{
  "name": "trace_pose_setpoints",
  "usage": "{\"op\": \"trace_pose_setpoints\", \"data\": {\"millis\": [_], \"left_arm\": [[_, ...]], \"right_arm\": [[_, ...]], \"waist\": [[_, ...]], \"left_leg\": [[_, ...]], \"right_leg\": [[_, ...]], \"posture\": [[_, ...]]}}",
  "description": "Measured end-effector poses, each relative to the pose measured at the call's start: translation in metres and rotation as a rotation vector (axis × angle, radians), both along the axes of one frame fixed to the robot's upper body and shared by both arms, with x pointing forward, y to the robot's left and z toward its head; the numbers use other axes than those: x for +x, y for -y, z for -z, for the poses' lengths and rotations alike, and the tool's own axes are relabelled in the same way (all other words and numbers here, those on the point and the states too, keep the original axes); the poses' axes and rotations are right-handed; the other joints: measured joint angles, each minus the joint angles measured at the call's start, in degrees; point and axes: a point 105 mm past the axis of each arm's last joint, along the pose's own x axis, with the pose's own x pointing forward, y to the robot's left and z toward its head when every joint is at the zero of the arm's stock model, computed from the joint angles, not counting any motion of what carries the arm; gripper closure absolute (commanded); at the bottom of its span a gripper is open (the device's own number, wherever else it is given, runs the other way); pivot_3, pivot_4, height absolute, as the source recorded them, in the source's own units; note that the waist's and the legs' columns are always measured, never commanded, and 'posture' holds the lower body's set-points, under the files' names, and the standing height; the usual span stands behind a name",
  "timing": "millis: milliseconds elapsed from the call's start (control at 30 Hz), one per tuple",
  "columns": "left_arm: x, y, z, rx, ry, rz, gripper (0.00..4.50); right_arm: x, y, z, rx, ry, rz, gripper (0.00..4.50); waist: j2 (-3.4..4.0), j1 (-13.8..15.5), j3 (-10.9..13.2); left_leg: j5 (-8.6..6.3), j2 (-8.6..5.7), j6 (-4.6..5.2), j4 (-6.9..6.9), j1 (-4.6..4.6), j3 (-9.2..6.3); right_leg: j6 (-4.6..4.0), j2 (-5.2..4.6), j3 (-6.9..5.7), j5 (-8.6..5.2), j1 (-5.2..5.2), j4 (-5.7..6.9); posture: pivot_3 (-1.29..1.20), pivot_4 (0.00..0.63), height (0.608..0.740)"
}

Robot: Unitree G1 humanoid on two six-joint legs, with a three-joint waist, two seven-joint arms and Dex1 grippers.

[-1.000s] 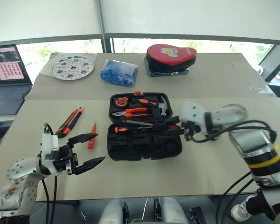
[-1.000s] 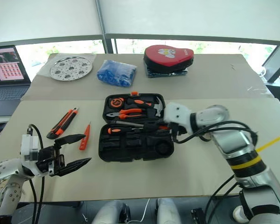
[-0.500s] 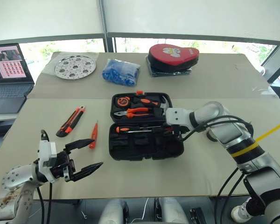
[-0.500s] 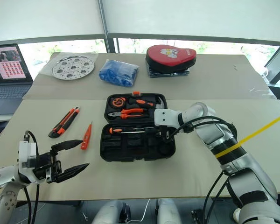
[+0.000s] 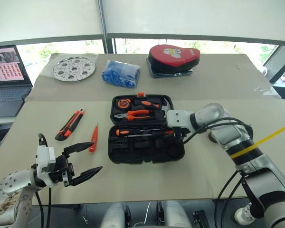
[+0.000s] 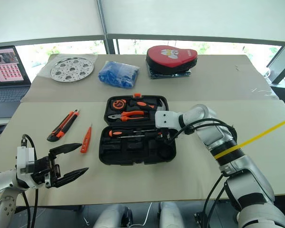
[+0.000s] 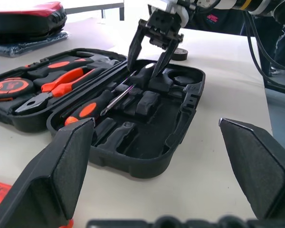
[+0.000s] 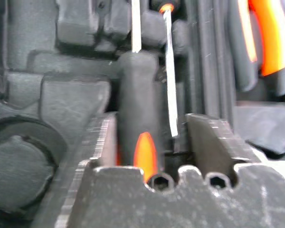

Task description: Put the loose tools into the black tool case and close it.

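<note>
The black tool case (image 5: 178, 153) lies open at mid-table. Its near half holds two orange-and-black screwdrivers (image 5: 133, 132) side by side. My right gripper (image 5: 176, 132) hangs over that half's right end, open, its fingers (image 7: 134, 46) straddling one screwdriver's black handle (image 8: 137, 142) with a gap on either side. The orange-black utility knife (image 5: 70, 124) and slim orange tester screwdriver (image 5: 93, 138) lie on the table left of the case. A small dark tape roll (image 7: 181, 54) sits on the table beyond the right gripper. My left gripper (image 5: 84, 159) is wide open near the front left edge, holding nothing.
The case's far half holds orange-handled pliers (image 5: 133, 114), a tape measure (image 5: 125, 102) and a hammer (image 5: 157, 107). At the back stand a red heart-shaped pouch (image 5: 174, 58), a blue bag (image 5: 120, 73), a perforated metal disc (image 5: 74, 68) and a laptop (image 5: 7, 71).
My right gripper has carried a screwdriver down into the case's near half and opened its fingers around the handle. The left gripper has moved slightly toward the front left; the camera has shifted slightly.
</note>
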Motion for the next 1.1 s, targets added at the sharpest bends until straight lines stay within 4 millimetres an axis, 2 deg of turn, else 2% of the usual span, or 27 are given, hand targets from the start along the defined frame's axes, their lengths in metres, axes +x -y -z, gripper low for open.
{"op": "trace_pose_setpoints", "data": {"millis": [133,267,300,367,400,467,533,667,1100], "left_arm": [[0.0,0.0,0.0,0.003,0.002,-0.001,0.0],[0.0,0.0,0.0,0.002,0.01,-0.004,0.0],[0.001,0.0,0.0,0.002,0.013,-0.005,0.0],[0.002,0.0,0.0,0.0,0.014,-0.009,0.0],[0.002,0.001,0.0,-0.001,0.014,-0.007,0.0],[0.003,0.003,-0.001,-0.005,0.016,-0.005,0.0],[0.004,0.004,-0.001,-0.006,0.018,-0.006,0.0],[0.006,0.005,-0.001,-0.009,0.014,-0.008,0.0],[0.009,0.004,-0.002,-0.006,-0.017,-0.068,0.0]], "right_arm": [[-0.002,0.001,-0.022,0.103,-0.023,-0.035,1.56],[-0.004,0.0,-0.035,0.222,-0.053,-0.056,2.55],[-0.005,-0.001,-0.035,0.245,-0.064,-0.057,2.91],[-0.008,-0.008,-0.027,0.309,-0.093,-0.066,3.59],[-0.011,-0.012,-0.016,0.334,-0.125,-0.067,4.0],[-0.013,-0.018,0.006,0.346,-0.173,-0.057,4.48],[-0.012,-0.02,0.015,0.343,-0.177,-0.044,4.48],[-0.006,-0.021,0.02,0.33,-0.146,-0.02,4.48],[-0.004,-0.033,0.027,0.259,-0.129,-0.02,4.48]], "waist": [[0.01,-0.01,0.0],[0.01,-0.02,0.0],[0.01,-0.02,0.0],[-0.01,-0.03,-0.01],[0.0,-0.03,-0.01],[0.02,-0.06,0.01],[0.07,-0.09,0.05],[0.07,-0.09,0.04],[0.07,-0.48,0.02]], "left_leg": [[0.0,0.0,0.0,0.0,0.01,0.0],[0.0,0.01,0.0,0.0,0.01,-0.01],[0.0,0.01,0.0,0.0,0.01,-0.01],[0.0,0.03,-0.01,-0.03,0.06,-0.01],[0.0,0.03,-0.01,-0.03,0.06,0.0],[0.0,0.0,-0.01,-0.03,0.05,0.02],[0.0,-0.02,-0.01,-0.01,0.04,0.05],[0.01,0.0,-0.02,-0.01,0.06,0.04],[0.07,0.09,-0.14,-0.03,0.24,0.03]], "right_leg": [[0.0,-0.02,0.0,0.01,0.0,0.01],[-0.01,-0.02,0.0,0.01,0.0,0.02],[-0.01,-0.03,0.0,0.01,0.0,0.03],[-0.01,-0.01,-0.01,0.01,0.04,0.03],[-0.01,-0.01,0.0,0.01,0.03,0.04],[-0.01,-0.04,0.02,0.01,0.01,0.06],[-0.02,-0.06,0.04,0.02,-0.01,0.08],[-0.02,-0.04,0.03,0.02,0.0,0.07],[-0.17,0.01,0.06,0.07,0.07,0.22]], "posture": [[0.0,0.15,0.74],[0.0,0.15,0.74],[0.0,0.15,0.74],[0.0,0.15,0.74],[0.0,0.15,0.74],[0.0,0.15,0.74],[0.0,0.15,0.74],[0.0,0.15,0.74],[0.0,0.15,0.74]]}}
